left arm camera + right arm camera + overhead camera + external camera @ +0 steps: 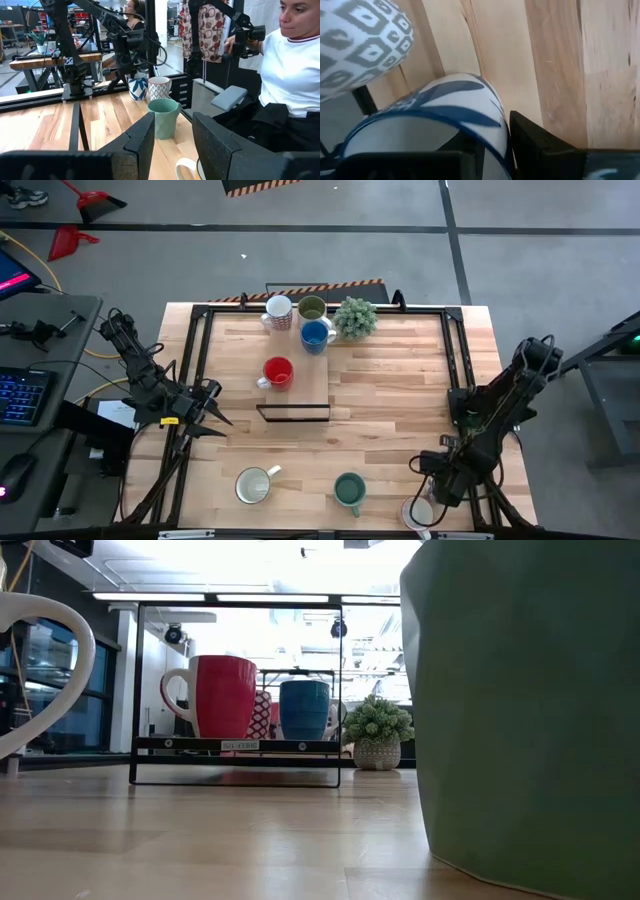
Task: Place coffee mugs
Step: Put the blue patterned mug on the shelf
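Observation:
On the dark wire rack at mid-table stand a red mug, a blue mug, an olive mug and a patterned white mug. A cream mug and a teal mug stand near the front edge. At the near right corner stand a blue-leaf mug and a grey-diamond mug. My right gripper points down over the blue-leaf mug, open, with its fingers either side of the wall. My left gripper waits open at the left, level. My right gripper comes from above with one finger inside the blue-leaf mug and the other finger outside its wall, near the rim. I cannot tell whether the fingers touch the wall. The mug stands upright on the table.
A small potted plant stands at the far side beside the rack's mugs. A dark frame runs around the tabletop. A person sits beyond the table's right edge. Bare wood lies between the rack and the front mugs.

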Controlling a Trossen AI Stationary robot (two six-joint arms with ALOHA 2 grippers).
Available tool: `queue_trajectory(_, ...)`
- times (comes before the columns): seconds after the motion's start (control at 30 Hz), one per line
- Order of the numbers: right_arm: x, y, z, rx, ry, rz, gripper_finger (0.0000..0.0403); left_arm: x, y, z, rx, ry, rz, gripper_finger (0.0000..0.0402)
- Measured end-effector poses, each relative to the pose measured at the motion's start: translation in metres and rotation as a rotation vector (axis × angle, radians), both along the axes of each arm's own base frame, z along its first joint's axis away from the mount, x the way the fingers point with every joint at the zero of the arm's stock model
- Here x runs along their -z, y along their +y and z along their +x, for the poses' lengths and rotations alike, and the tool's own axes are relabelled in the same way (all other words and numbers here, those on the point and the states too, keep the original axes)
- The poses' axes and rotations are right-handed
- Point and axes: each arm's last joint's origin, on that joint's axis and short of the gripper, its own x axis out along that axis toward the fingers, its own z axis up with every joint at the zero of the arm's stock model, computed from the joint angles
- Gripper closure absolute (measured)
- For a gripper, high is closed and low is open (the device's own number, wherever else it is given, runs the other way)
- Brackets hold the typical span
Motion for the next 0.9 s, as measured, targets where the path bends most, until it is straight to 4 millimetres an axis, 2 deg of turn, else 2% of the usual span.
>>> queue_trajectory(0.2, 0.0075, 0.0023, 0.0023, -0.02, -0.003, -0.039, 0.0336, 0.0, 0.0, 0.0, 0.0, 0.0, 0.0, 0.0282)
queue_trajectory(0.7, 0.0071, 0.001, 0.0044, 0.017, -0.07, -0.08, 0.0337, 0.0001, 0.0, 0.0, 0.0, 0.001, 0.001, 0.0282)
queue_trajectory(0.9, 0.0074, -0.0071, 0.0077, 0.045, -0.052, -0.127, 0.0374, 0.0001, 0.0, 0.0, 0.0, 0.0, 0.001, 0.0282)
